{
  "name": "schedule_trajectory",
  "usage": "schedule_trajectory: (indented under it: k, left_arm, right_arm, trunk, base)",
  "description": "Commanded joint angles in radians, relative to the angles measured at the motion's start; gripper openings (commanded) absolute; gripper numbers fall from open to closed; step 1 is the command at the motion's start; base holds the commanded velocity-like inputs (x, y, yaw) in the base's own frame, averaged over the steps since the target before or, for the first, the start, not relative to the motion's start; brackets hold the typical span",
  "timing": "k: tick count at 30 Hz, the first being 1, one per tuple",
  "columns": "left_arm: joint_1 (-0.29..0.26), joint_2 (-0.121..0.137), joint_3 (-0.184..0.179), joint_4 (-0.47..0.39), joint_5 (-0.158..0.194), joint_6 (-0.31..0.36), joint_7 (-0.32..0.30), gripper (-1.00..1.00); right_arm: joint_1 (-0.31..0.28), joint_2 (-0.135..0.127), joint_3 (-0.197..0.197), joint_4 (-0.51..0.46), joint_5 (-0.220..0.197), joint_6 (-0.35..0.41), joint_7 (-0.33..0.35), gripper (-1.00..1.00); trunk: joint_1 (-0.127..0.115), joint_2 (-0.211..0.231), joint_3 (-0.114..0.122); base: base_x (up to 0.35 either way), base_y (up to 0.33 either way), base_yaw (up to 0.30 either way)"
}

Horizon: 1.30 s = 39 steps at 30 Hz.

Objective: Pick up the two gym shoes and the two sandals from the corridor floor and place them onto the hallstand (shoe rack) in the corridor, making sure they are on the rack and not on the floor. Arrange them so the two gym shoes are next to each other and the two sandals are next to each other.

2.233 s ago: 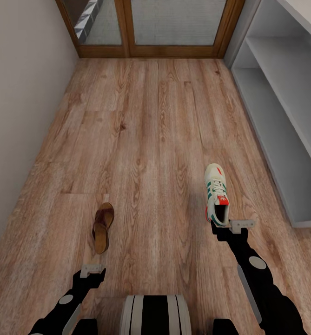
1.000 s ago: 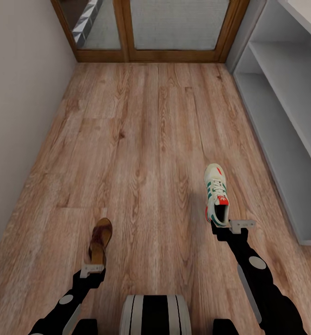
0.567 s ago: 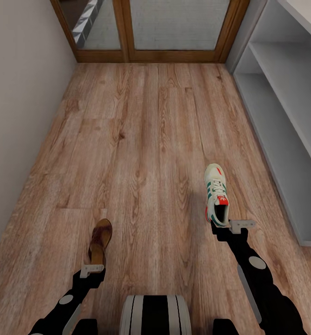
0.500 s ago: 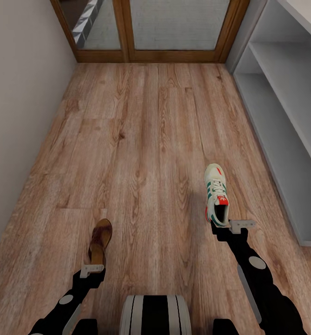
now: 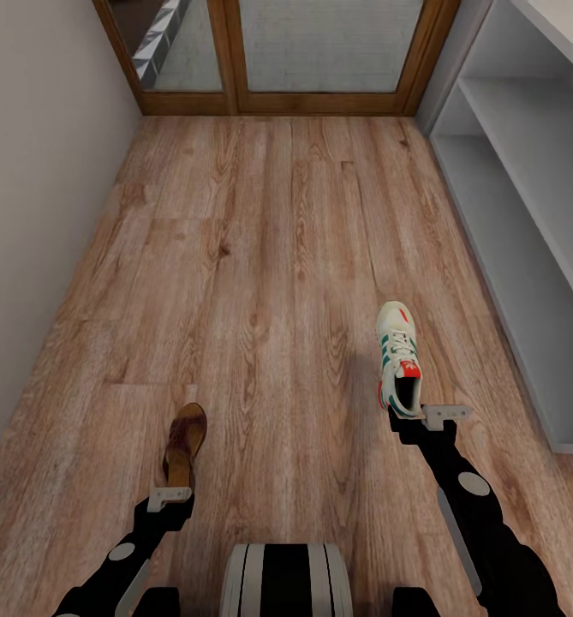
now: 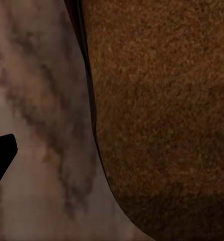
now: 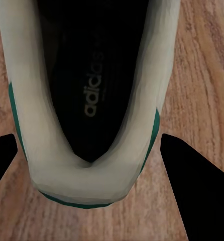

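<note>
Planks of the corridor floor (image 5: 269,257) stretch ahead of us to the glazed wooden door (image 5: 277,51), with the pale grey hallstand (image 5: 526,223) along our right side and a plain wall (image 5: 38,171) on our left. Our right gripper (image 5: 410,417) holds one gym shoe (image 5: 400,360) by its heel, toe pointing away; from the right wrist we see both dark fingers (image 7: 195,186) flanking the heel (image 7: 87,181) closely, so we judge them clamped on it. Our left gripper (image 5: 173,490) sits at the heel end of one sandal (image 5: 184,446), but how its fingers stand we cannot tell: from the left wrist, one dark fingertip (image 6: 0,155) shows beside the brown footbed (image 6: 162,120). We judge the sandal the likelier to slip, being slim and flat with little to grip, while the sneaker, pinched at one end, could swing or twist loose on the turn toward the rack. Whether either shoe hangs above the floor or rests on it is hard to make out.
</note>
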Motion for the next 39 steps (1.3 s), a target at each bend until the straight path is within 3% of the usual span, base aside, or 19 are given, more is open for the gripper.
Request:
schedule_trajectory:
  k: [1,19,20,39]
  left_arm:
    - [-0.001,-0.001,0.006,0.001,-0.001,-0.003,-0.005,1.0]
    - [0.0,-0.002,0.005,0.002,-0.003,-0.002,-0.005,1.0]
    - [0.0,-0.001,0.005,0.001,-0.003,-0.002,-0.005,-1.0]
    - [0.0,0.001,0.009,-0.001,0.0,-0.003,-0.004,-1.0]
  right_arm:
    - [0.0,0.0,0.0,-0.001,0.005,0.006,0.001,-1.0]
    - [0.0,0.001,0.0,-0.001,0.005,0.006,0.001,-1.0]
    - [0.0,0.0,0.0,-0.001,0.005,0.006,0.001,-1.0]
    - [0.0,0.001,0.0,-0.001,0.006,0.006,0.001,-1.0]
  trunk:
    - [0.0,0.0,0.0]
    - [0.0,0.0,0.0]
    - [0.0,0.0,0.0]
    - [0.0,0.0,0.0]
  base:
    - [0.0,0.0,0.0]
    - [0.033,0.0,0.0]
    - [0.005,0.0,0.0]
    - [0.0,0.0,0.0]
